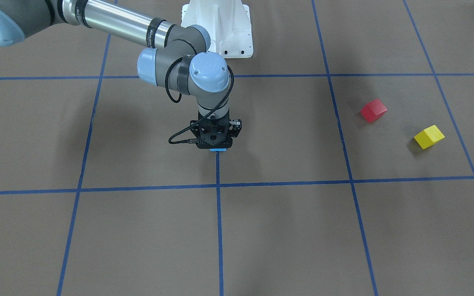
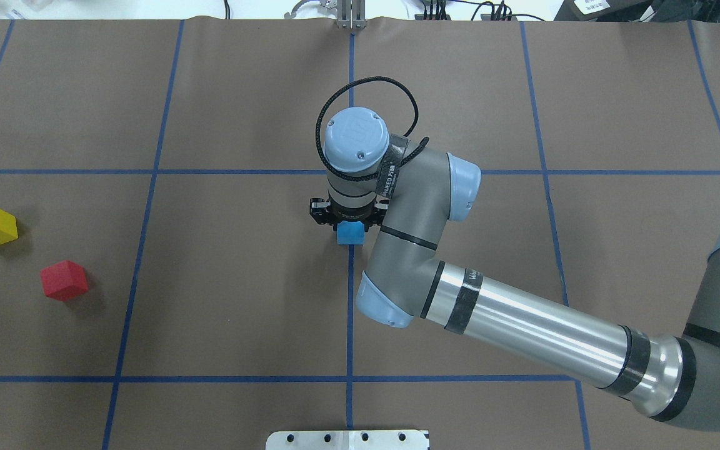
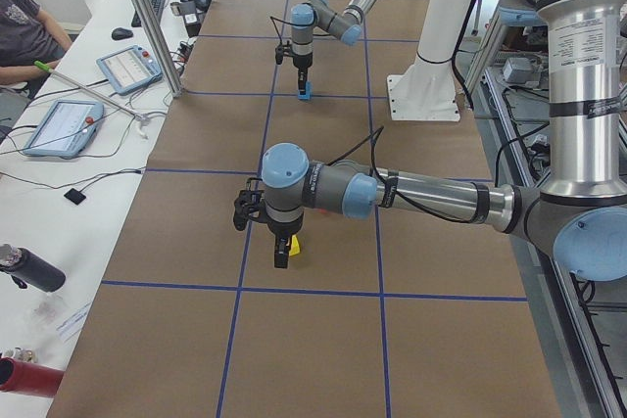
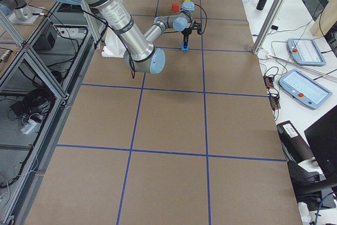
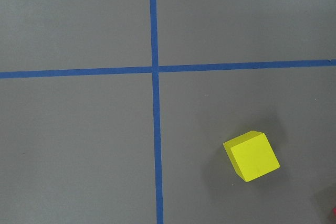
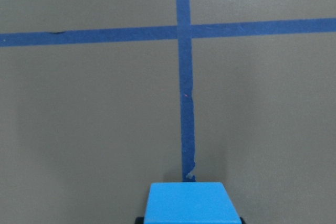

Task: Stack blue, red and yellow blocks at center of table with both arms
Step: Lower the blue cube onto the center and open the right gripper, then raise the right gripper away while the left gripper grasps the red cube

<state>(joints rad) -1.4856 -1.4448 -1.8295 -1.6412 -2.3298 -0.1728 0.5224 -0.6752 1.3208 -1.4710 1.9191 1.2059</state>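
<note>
Blue block (image 6: pixel 189 203) is clamped by right gripper (image 2: pixel 349 225) at mid table (image 2: pixel 241 281); left gripper (image 3: pixel 281 257): empty, but whether open or closed, cannot tell.

We see two arms of one make. The right arm (image 2: pixel 522 319) has a polished silver tube ringed by black bands, matte grey elbow and wrist housings, and round light blue caps. Its wrist cap bears an embossed logo and small screws near the rim. A black strap round that wrist carries white lettering too small for us to read. A thin black cable loops from the wrist to the right gripper (image 1: pixel 216 144), a boxy black frame. The left arm (image 3: pixel 441 201) shows the same silver, grey and light blue, with a black cable along it and a black left gripper (image 3: pixel 281 247)
</note>
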